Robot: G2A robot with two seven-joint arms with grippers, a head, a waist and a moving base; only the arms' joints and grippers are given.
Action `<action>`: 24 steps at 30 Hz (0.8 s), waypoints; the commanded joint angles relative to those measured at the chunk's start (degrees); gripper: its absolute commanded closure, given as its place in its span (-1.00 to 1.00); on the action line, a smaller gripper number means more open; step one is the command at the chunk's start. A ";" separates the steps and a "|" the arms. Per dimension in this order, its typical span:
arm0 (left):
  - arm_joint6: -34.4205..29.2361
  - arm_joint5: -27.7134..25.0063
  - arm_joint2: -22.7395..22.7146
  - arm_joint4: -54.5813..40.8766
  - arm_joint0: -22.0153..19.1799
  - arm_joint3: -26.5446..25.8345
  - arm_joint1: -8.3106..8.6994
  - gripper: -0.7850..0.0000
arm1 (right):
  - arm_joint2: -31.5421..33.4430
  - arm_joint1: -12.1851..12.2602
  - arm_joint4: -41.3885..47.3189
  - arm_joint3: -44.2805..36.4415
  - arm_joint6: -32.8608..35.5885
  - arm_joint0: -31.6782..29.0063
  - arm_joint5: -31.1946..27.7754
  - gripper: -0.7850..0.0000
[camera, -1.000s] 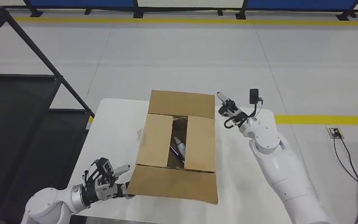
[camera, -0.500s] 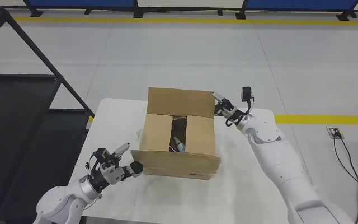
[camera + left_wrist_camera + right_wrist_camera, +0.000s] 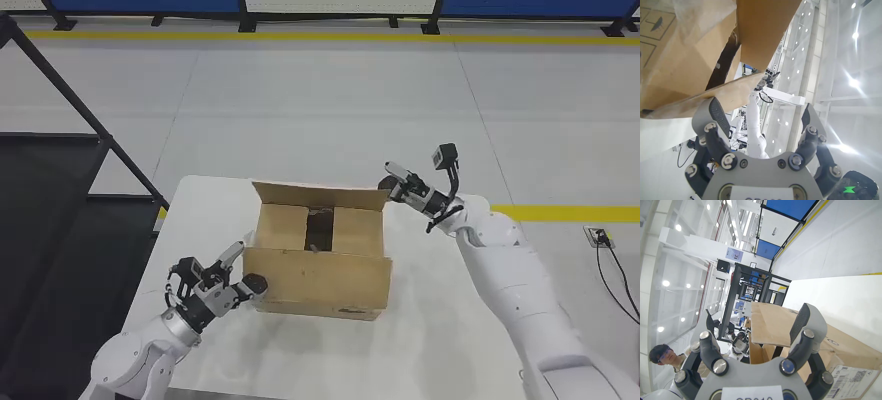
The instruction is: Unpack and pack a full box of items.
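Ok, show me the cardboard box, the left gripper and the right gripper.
cardboard box (image 3: 318, 285): top view, on its near side.
left gripper (image 3: 762, 106): left wrist view, midway between its fingertips.
right gripper (image 3: 755, 309): right wrist view, midway between its fingertips.

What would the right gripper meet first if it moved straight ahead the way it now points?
The right gripper would most likely meet the raised flap of the cardboard box, whose corner sits just ahead between its open fingers; depth is uncertain.
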 commanded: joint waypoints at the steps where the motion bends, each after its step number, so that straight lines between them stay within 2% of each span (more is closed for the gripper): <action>1: 2.09 -0.66 1.25 0.93 -0.26 -0.37 -0.17 -1.00 | 0.27 0.51 -1.14 -3.22 0.96 -0.92 0.97 -1.00; 6: 5.13 -2.10 3.65 2.77 -1.09 -0.60 -0.52 -1.00 | 0.76 1.96 -6.06 -14.63 2.46 -4.95 6.22 -1.00; 15: 8.49 -3.49 6.66 5.78 -3.28 0.56 -1.01 -1.00 | 3.75 4.58 -12.72 -36.77 3.08 -14.36 27.41 -1.00; 20: 9.71 -4.08 8.04 7.09 -4.34 1.60 -1.27 -1.00 | 3.53 4.98 -12.28 -40.95 4.16 -15.75 38.58 -1.00; 24: 10.07 -4.16 8.61 7.29 -5.16 2.49 -1.44 -1.00 | 2.06 4.86 -11.45 -40.28 5.00 -15.29 42.37 -1.00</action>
